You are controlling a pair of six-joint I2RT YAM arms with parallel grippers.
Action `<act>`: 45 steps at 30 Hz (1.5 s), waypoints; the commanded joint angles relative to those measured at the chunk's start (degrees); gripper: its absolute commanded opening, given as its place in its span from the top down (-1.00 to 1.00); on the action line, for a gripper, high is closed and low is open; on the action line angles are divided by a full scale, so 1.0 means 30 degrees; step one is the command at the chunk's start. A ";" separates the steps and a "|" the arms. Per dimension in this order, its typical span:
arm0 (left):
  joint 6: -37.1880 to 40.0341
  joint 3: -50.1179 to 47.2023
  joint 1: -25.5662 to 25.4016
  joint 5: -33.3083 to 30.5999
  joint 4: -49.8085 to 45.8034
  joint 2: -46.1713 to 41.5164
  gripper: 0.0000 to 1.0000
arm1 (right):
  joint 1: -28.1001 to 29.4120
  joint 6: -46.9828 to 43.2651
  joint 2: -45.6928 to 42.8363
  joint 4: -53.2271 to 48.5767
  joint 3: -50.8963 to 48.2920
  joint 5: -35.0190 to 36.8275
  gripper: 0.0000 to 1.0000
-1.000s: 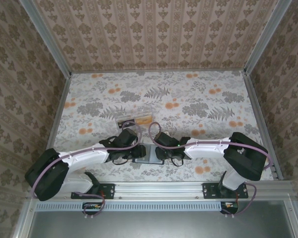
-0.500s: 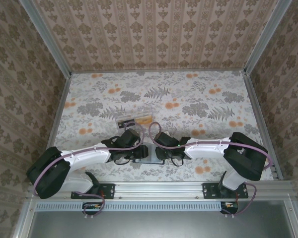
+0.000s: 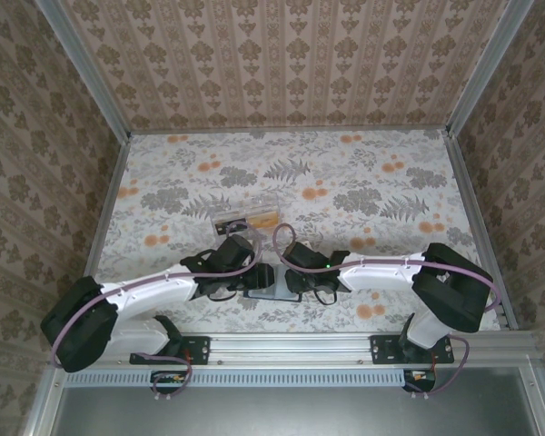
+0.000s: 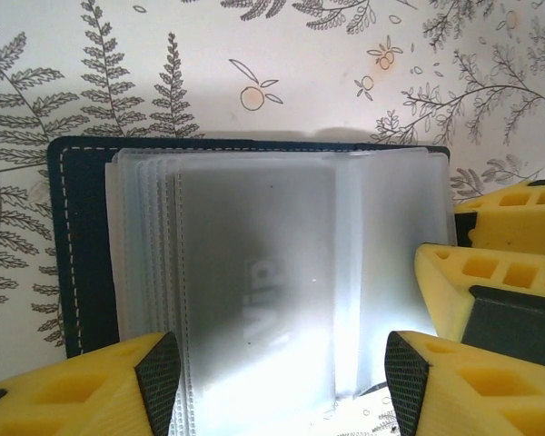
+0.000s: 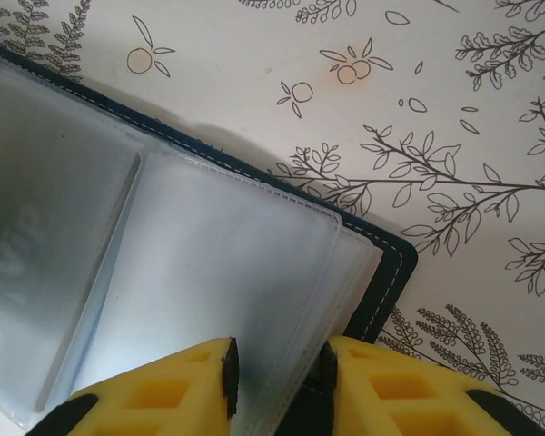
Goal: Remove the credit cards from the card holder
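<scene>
Navy card holder [image 3: 259,280] lies open on the table [image 4: 345,54] between both arms, its frosted sleeves [image 4: 254,272] fanned. Jaws spread, the left gripper [image 4: 282,381] straddles the sleeves and grasps nothing, while the right gripper [image 5: 277,372] is part open at the holder's right edge. Risk: left fingers may clamp the whole sleeve stack rather than a card, dragging the holder along.

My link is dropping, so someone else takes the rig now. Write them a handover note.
Left gripper: open, jaws astride the clear sleeves, gripping nothing.
Right gripper: part open at the right edge of the card holder.
The holder lies open on the table, between the two arms.
Done: holder opened.
Left: the VIP card sits in its sleeve; pull the cards out.
</scene>
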 commanded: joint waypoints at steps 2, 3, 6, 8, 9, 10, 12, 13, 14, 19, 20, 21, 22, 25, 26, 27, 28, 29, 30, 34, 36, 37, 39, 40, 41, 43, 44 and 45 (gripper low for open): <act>0.0544 0.0634 -0.0112 -0.0075 -0.0642 -0.0316 -0.29 | 0.0004 -0.0239 -0.0365 -0.0828 0.0182 0.0507 0.33; 0.0575 0.0627 -0.0123 -0.0067 -0.0638 -0.0227 -0.29 | 0.0008 -0.0225 -0.0319 -0.0797 0.0163 0.0473 0.33; 0.0516 0.0569 -0.0124 -0.0046 -0.0530 0.0063 -0.29 | 0.0000 -0.0211 -0.0226 -0.0715 0.0167 0.0418 0.33; 0.0490 0.0503 -0.0127 -0.0053 -0.0408 0.0310 -0.29 | 0.0001 -0.0211 -0.0200 -0.0671 0.0136 0.0346 0.33; 0.0501 0.0471 -0.0126 -0.0042 -0.0287 0.0523 -0.29 | 0.0008 -0.0211 -0.0218 -0.0626 0.0130 0.0344 0.33; 0.0486 0.0466 -0.0126 0.0010 -0.0178 0.0725 -0.30 | 0.0000 -0.0214 -0.0204 -0.0605 0.0110 0.0348 0.33; 0.0411 0.0407 -0.0129 0.0238 0.0185 0.1085 -0.29 | 0.0002 -0.0211 -0.0217 -0.0597 0.0075 0.0349 0.33; 0.0403 0.0409 -0.0152 0.0336 0.0349 0.1291 -0.29 | 0.0001 -0.0211 -0.0217 -0.0573 0.0074 0.0348 0.33; 0.0398 0.0433 -0.0182 0.0391 0.0449 0.1410 -0.29 | 0.0008 -0.0209 -0.0213 -0.0568 0.0040 0.0352 0.33; 0.0344 0.0524 -0.0382 0.0534 0.0786 0.1561 -0.29 | 0.0008 -0.0211 -0.0161 -0.0506 -0.0014 0.0317 0.33; 0.0311 0.0526 -0.0447 0.0554 0.0878 0.1493 -0.29 | 0.0001 -0.0211 -0.0116 -0.0495 -0.0036 0.0298 0.33; 0.0285 0.0481 -0.0497 0.0689 0.1086 0.1410 -0.29 | 0.0001 -0.0188 -0.0115 -0.0476 -0.0014 0.0302 0.33; 0.0225 0.0426 -0.0501 0.0829 0.1308 0.1300 -0.30 | 0.0000 -0.0182 -0.0099 -0.0453 -0.0048 0.0302 0.33; 0.0164 0.0319 -0.0572 0.1154 0.1763 0.1030 -0.34 | 0.0006 -0.0153 -0.0048 -0.0355 -0.0076 0.0274 0.33; 0.0164 0.0292 -0.0592 0.1198 0.1851 0.0949 -0.36 | 0.0000 -0.0152 -0.0021 -0.0342 -0.0074 0.0245 0.33; 0.0164 0.0290 -0.0622 0.1263 0.1906 0.0865 -0.37 | 0.0001 -0.0152 -0.0028 -0.0317 -0.0072 0.0263 0.33; 0.0187 0.0290 -0.0640 0.1330 0.1992 0.0794 -0.39 | 0.0002 -0.0152 -0.0005 -0.0328 -0.0090 0.0241 0.33; 0.0192 0.0261 -0.0622 0.1388 0.2067 0.0786 -0.40 | 0.0008 -0.0145 0.0012 -0.0290 -0.0074 0.0201 0.33; 0.0208 0.0235 -0.0628 0.1419 0.2123 0.0770 -0.40 | 0.0000 -0.0123 0.0042 -0.0301 -0.0073 0.0208 0.33; 0.0219 0.0297 -0.0673 0.1409 0.2014 0.0822 -0.43 | 0.0008 -0.0123 0.0075 -0.0281 -0.0086 0.0208 0.33; 0.0263 0.0426 -0.0697 0.0917 0.1318 0.0660 -0.43 | 0.0004 -0.0123 0.0023 -0.0376 -0.0078 0.0258 0.33; 0.0378 0.0594 -0.0743 0.0544 0.0751 0.0491 -0.43 | 0.0001 -0.0108 -0.0038 -0.0461 -0.0073 0.0300 0.33; 0.0573 0.0937 -0.0827 -0.0142 -0.0313 0.0112 -0.43 | 0.0000 -0.0073 -0.0305 -0.0738 -0.0101 0.0588 0.34; 0.0646 0.1089 -0.0852 -0.0416 -0.0770 -0.0145 -0.44 | 0.0001 -0.0021 -0.0558 -0.0936 -0.0156 0.0847 0.34; 0.0715 0.1159 -0.0860 -0.0533 -0.1009 -0.0350 -0.44 | 0.0001 0.0011 -0.0784 -0.1114 -0.0215 0.1071 0.34; 0.0779 0.1227 -0.0856 -0.0744 -0.1289 -0.0770 -0.44 | 0.0001 0.0129 -0.1426 -0.1598 -0.0332 0.1575 0.33; 0.0816 0.1206 -0.0857 -0.0764 -0.1294 -0.0867 -0.45 | 0.0008 0.0168 -0.1682 -0.1795 -0.0410 0.1769 0.33; 0.0852 0.1227 -0.0856 -0.0724 -0.1255 -0.0884 -0.45 | -0.0025 0.0170 -0.1904 -0.1935 -0.0516 0.1864 0.32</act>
